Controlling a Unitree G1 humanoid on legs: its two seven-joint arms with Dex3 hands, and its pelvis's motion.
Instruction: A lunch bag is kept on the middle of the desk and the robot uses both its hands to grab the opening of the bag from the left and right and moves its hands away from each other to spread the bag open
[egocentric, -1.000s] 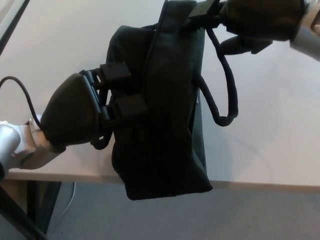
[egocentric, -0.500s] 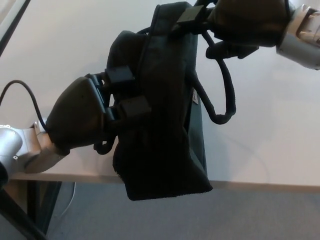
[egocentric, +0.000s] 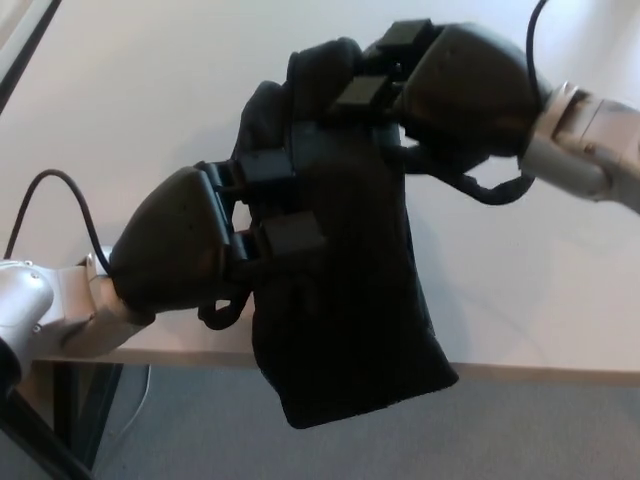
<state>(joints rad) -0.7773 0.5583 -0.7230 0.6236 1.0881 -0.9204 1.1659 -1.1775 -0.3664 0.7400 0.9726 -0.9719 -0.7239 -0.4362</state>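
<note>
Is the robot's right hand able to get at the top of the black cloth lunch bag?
Yes, it looks so. The right hand is already closed on the top of the black cloth lunch bag, with nothing between them. The left hand grips the other side.

No text, label, brand, number or sign can be read anywhere: the black lunch bag (egocentric: 345, 300) shows only plain fabric, and the pale desk (egocentric: 150, 90) carries no markings.
</note>
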